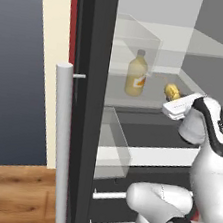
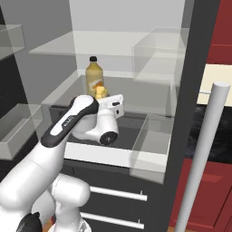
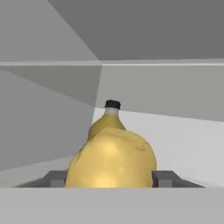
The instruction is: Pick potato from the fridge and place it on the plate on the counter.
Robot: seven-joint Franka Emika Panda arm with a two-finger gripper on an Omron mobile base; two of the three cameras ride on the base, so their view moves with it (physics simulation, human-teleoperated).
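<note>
The potato (image 1: 172, 91) (image 2: 100, 93), a lumpy yellow-tan oval, is held up off a glass shelf in the open fridge (image 1: 90, 80) (image 2: 195, 90). My gripper (image 1: 173, 96) (image 2: 103, 97) reaches onto that shelf and is around it. In the hand view the potato (image 3: 111, 159) sits between my gripper's (image 3: 109, 178) two dark fingertips (image 3: 56, 178), which press against its left and right sides. The plate is out of view. A strip of black counter (image 2: 219, 136) over red cabinets shows past the fridge's right edge.
A yellow bottle (image 1: 136, 74) (image 2: 94, 74) (image 3: 107, 122) with an orange label stands just behind the potato. Clear door bins (image 1: 113, 139) (image 2: 152, 145) and a glass shelf above hem in the shelf. The long silver handle (image 1: 60, 146) (image 2: 204, 158) stands close in front.
</note>
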